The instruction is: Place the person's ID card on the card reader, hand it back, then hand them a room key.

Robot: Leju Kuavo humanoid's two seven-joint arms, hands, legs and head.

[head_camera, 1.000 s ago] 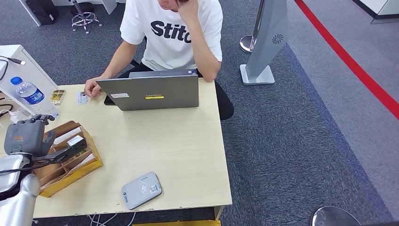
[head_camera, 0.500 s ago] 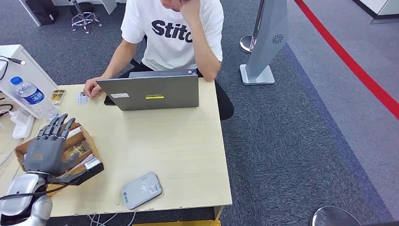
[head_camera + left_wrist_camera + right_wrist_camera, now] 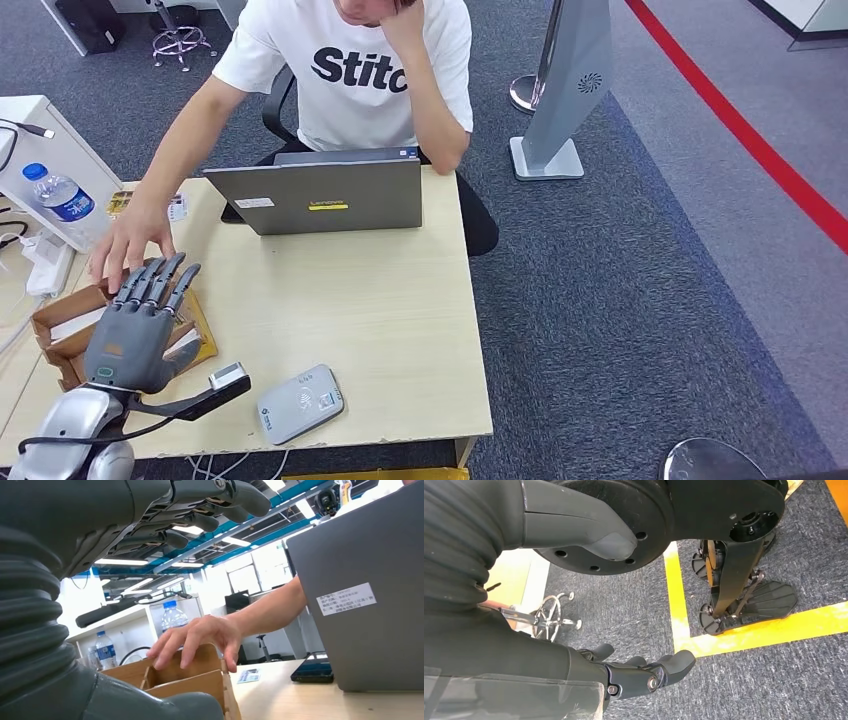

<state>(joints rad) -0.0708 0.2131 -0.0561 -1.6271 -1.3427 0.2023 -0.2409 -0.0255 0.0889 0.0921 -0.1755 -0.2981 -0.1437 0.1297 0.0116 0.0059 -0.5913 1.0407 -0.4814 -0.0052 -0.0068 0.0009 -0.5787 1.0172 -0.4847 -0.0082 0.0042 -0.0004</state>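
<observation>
My left hand hovers flat over the cardboard box, fingers spread and nothing in it; its wrist camera reaches toward the grey card reader near the table's front edge. The person's hand rests on the box's far rim, just beyond my fingertips. In the left wrist view that person's hand grips the box edge below my outstretched fingers. A small card lies on the table left of the laptop. My right hand hangs by the body over the carpet, fingers loosely bent, holding nothing.
A grey laptop stands open at the table's far side, with the seated person behind it. A water bottle stands on the table's far left corner. A dark flat object lies beside the laptop. Bare tabletop lies between laptop and reader.
The person's hand left the card near the laptop and reached across to the box's rim. My left hand shifted back and right over the box, its wrist camera nearing the reader.
</observation>
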